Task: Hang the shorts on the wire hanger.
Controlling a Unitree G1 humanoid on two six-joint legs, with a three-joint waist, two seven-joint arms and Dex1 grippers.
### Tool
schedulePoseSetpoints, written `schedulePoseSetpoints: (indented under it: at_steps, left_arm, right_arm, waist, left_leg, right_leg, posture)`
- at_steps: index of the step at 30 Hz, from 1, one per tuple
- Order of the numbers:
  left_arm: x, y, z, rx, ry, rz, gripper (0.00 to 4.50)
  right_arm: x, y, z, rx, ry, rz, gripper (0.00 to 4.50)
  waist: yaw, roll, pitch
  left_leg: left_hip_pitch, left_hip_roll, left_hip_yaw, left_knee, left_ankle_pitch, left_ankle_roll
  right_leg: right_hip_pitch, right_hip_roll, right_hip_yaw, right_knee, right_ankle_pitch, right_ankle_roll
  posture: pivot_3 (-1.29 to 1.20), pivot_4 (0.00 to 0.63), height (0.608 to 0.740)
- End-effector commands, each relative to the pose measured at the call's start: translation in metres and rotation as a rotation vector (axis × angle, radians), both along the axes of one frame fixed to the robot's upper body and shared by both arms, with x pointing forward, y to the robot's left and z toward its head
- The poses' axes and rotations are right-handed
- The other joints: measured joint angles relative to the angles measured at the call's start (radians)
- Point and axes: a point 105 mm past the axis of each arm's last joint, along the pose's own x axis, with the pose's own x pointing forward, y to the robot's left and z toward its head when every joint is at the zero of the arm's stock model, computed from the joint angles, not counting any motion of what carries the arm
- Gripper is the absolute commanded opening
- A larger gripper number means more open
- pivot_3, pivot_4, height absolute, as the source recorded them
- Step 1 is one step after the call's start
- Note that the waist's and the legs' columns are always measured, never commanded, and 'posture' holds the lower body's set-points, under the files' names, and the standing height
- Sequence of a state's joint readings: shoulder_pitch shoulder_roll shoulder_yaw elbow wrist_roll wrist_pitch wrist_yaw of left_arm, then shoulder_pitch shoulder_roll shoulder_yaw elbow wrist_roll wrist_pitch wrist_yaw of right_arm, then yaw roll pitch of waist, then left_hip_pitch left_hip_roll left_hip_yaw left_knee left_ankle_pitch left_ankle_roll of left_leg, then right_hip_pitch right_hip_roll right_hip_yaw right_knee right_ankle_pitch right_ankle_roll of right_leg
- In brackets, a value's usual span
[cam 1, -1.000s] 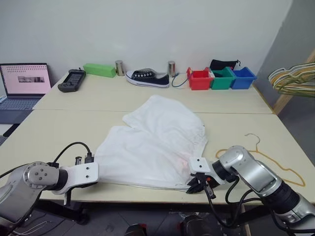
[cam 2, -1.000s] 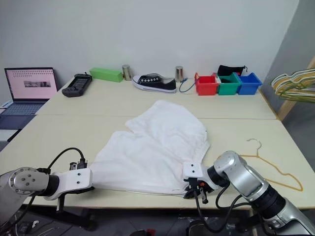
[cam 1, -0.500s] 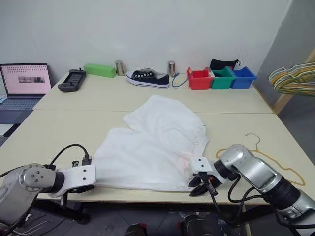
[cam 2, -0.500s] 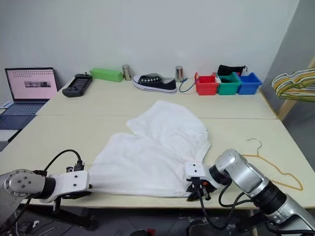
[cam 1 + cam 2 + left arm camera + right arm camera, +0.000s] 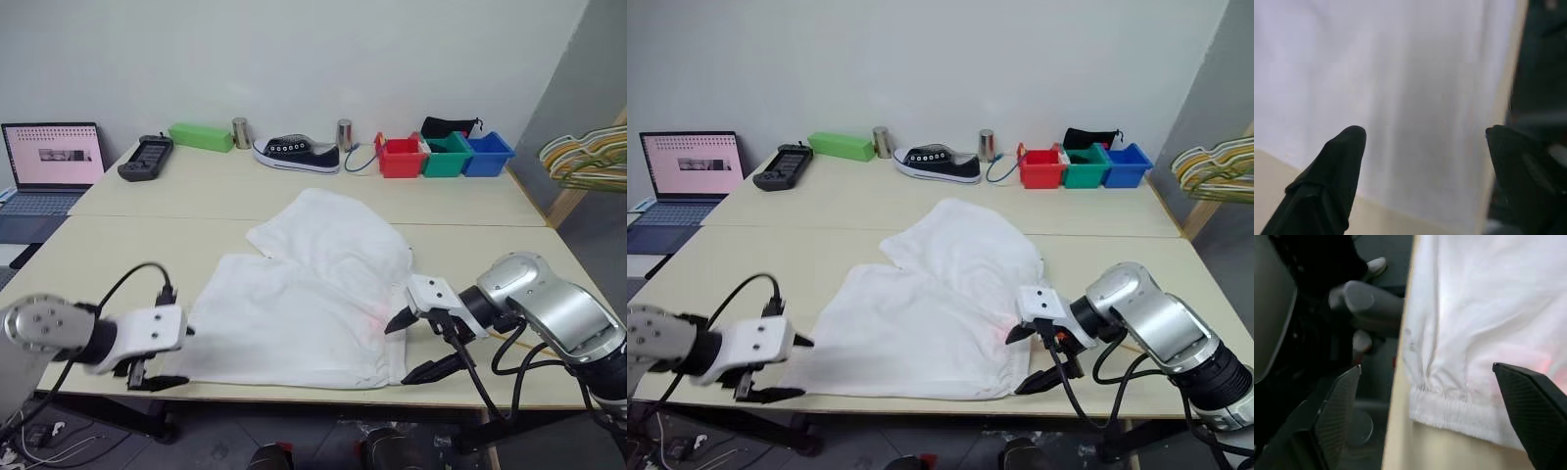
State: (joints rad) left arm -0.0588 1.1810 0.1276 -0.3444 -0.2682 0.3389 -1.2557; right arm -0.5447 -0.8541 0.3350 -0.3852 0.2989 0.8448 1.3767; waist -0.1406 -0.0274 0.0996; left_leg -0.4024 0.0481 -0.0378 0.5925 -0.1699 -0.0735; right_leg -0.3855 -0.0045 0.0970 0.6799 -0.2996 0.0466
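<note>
Barely begun: your left gripper and right gripper gape empty beside flat shorts; wire hanger, at shorts' three o'clock, awaits.

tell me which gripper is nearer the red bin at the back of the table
Right. The right gripper hangs open at the near table edge by the shorts' right corner, roughly in line with the red bin. The left gripper, also open, is off the shorts' left corner, farther away.

Wire hanger: mostly hidden behind right arm; striped hangers: cut off by frame edge
</note>
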Motion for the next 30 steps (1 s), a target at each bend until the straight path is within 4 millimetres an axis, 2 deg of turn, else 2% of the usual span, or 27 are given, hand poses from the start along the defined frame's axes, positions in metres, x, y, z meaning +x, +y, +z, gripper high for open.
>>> schedulePoseSetpoints:
  at_steps: [1,3,7,9,12,15,17,25,28,30]
  left_arm:
    - [0.018,-0.055,0.012,-0.204,-0.061,-0.055,4.48]
    - [0.025,-0.082,0.011,-0.257,-0.081,-0.096,4.48]
    - [0.044,-0.143,0.013,-0.408,-0.153,-0.143,4.48]
    - [0.054,-0.169,0.018,-0.486,-0.170,-0.142,4.48]
    - [0.057,-0.195,0.021,-0.534,-0.161,-0.183,4.48]
    - [0.059,-0.209,0.017,-0.537,-0.151,-0.223,4.48]
    - [0.061,-0.213,0.015,-0.539,-0.146,-0.231,4.48]
    - [0.061,-0.214,0.008,-0.527,-0.133,-0.238,4.48]
    - [0.061,-0.214,0.008,-0.529,-0.137,-0.229,4.48]
    - [0.062,-0.213,0.007,-0.526,-0.138,-0.222,4.48]
  right_arm:
    - [0.038,-0.028,0.007,-0.040,-0.155,-0.244,4.50]
    - [0.057,-0.050,0.004,-0.081,-0.215,-0.390,4.50]
    - [0.089,-0.115,0.000,-0.179,-0.329,-0.693,4.50]
    - [0.095,-0.147,-0.002,-0.219,-0.347,-0.804,4.50]
    - [0.093,-0.183,-0.011,-0.293,-0.355,-0.874,4.50]
    - [0.090,-0.211,-0.019,-0.337,-0.324,-0.922,4.50]
    - [0.086,-0.223,-0.024,-0.324,-0.264,-0.963,4.50]
    - [0.082,-0.243,-0.044,-0.347,-0.162,-0.985,4.50]
    - [0.086,-0.251,-0.052,-0.346,-0.142,-1.057,4.50]
    - [0.087,-0.253,-0.056,-0.332,-0.119,-1.089,4.50]
  waist:
    - [-0.006,-0.001,-0.001]
    - [-0.013,-0.003,-0.002]
    - [-0.037,-0.003,-0.002]
    - [-0.047,-0.003,-0.002]
    - [-0.084,-0.003,-0.002]
    - [-0.127,-0.001,-0.003]
    - [-0.162,0.000,-0.004]
    - [-0.268,0.001,-0.005]
    - [-0.284,0.000,-0.004]
    - [-0.291,-0.002,-0.003]
  left_leg:
    - [0.000,0.000,0.001,0.001,0.000,0.000]
    - [0.000,-0.001,0.001,0.002,0.000,0.000]
    - [-0.001,-0.002,0.000,0.005,0.000,0.000]
    - [-0.002,-0.002,0.000,0.005,0.000,0.001]
    - [-0.002,-0.003,-0.001,0.006,0.000,0.001]
    - [-0.001,-0.003,-0.001,0.005,-0.001,0.002]
    - [0.001,-0.003,-0.001,0.005,-0.001,0.002]
    - [0.006,-0.004,-0.002,0.006,-0.001,0.003]
    - [0.010,-0.005,-0.003,0.006,0.000,0.003]
    - [0.019,-0.005,-0.004,0.006,0.000,0.003]
  right_leg:
    - [0.000,0.000,0.001,0.000,0.001,0.001]
    - [0.002,0.000,0.001,0.000,0.002,0.003]
    - [0.009,0.001,0.003,0.000,0.007,0.012]
    - [0.010,0.001,0.003,0.000,0.006,0.013]
    - [0.010,0.001,0.004,0.000,0.006,0.014]
    - [0.011,0.001,0.004,0.000,0.005,0.014]
    - [0.013,0.001,0.004,0.000,0.005,0.014]
    - [0.018,0.001,0.005,0.000,0.006,0.015]
    - [0.024,0.001,0.006,0.000,0.005,0.013]
    - [0.033,0.001,0.006,-0.002,0.003,0.010]
  posture:
    - [-0.17,0.033,0.740]
    - [-0.19,0.034,0.740]
    - [-0.25,0.033,0.740]
    - [-0.25,0.033,0.740]
    - [-0.29,0.031,0.740]
    - [-0.30,0.026,0.740]
    - [-0.31,0.024,0.740]
    - [-0.30,0.022,0.740]
    - [-0.29,0.023,0.740]
    - [-0.28,0.028,0.740]
